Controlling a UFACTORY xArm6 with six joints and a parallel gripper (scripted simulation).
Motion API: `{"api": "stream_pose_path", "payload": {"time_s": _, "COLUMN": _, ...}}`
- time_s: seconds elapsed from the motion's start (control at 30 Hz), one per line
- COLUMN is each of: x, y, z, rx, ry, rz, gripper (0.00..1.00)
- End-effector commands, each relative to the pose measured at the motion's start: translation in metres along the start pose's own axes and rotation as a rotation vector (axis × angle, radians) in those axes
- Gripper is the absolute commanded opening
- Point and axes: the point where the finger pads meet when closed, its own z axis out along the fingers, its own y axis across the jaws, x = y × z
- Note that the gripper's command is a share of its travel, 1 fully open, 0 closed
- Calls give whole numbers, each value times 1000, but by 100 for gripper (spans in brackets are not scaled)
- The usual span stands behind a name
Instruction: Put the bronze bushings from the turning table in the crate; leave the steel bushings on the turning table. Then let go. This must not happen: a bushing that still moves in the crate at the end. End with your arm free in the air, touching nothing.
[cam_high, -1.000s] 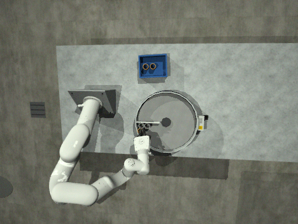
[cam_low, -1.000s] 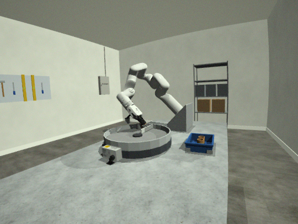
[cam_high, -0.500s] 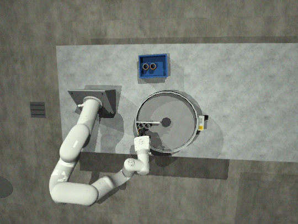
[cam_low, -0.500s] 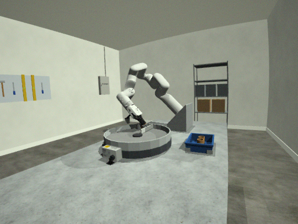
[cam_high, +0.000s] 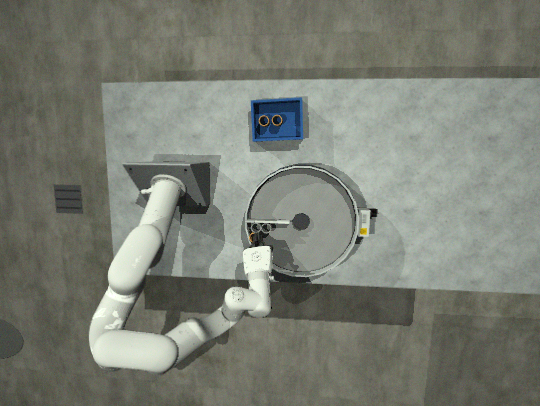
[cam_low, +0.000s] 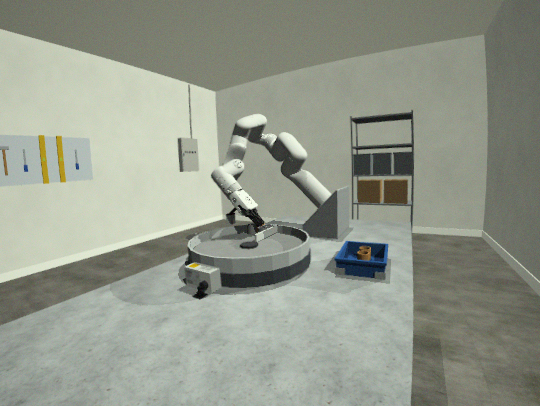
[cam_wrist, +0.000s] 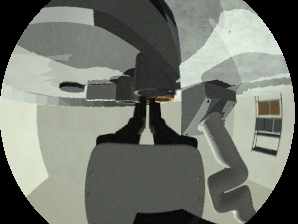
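Observation:
The round turning table (cam_high: 325, 235) (cam_low: 250, 260) holds two steel bushings (cam_high: 261, 228) (cam_wrist: 109, 88) by its left rim, under a thin guide bar (cam_high: 272, 222). A bronze bushing (cam_high: 250, 236) (cam_wrist: 162, 99) stands just below them, partly hidden by the fingers. My gripper (cam_high: 253, 240) (cam_low: 260, 227) (cam_wrist: 147, 101) reaches down over the table's left edge and is shut on the bronze bushing's wall. The blue crate (cam_high: 298, 112) (cam_low: 350, 262) stands beyond the table and holds two bronze bushings (cam_high: 270, 120) (cam_low: 364, 252).
A dark hub (cam_high: 300, 221) sits at the table's centre. A grey drive box (cam_high: 366, 222) (cam_low: 201, 276) is fixed to the table's outer side. The arm's wedge base (cam_high: 192, 182) (cam_low: 332, 215) stands to the left. A shelf rack (cam_low: 382, 165) is at the back wall.

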Motion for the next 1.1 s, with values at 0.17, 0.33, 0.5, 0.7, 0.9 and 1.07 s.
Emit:
{"api": "stream_pose_path", "payload": {"time_s": 0.17, "x": 0, "y": 0, "z": 0, "rx": 0, "ry": 1, "rz": 0, "gripper": 0}}
{"api": "stream_pose_path", "payload": {"time_s": 0.33, "x": 0, "y": 0, "z": 0, "rx": 0, "ry": 1, "rz": 0, "gripper": 0}}
{"api": "stream_pose_path", "payload": {"time_s": 0.5, "x": 0, "y": 0, "z": -1, "rx": 0, "ry": 1, "rz": 0, "gripper": 0}}
{"api": "stream_pose_path", "payload": {"time_s": 0.7, "x": -2, "y": 0, "z": -3, "rx": 0, "ry": 1, "rz": 0, "gripper": 0}}
{"api": "stream_pose_path", "payload": {"time_s": 0.9, "x": -16, "y": 0, "z": -19, "rx": 0, "ry": 1, "rz": 0, "gripper": 0}}
{"api": "stream_pose_path", "payload": {"time_s": 1.07, "x": -31, "y": 0, "z": -38, "rx": 0, "ry": 1, "rz": 0, "gripper": 0}}
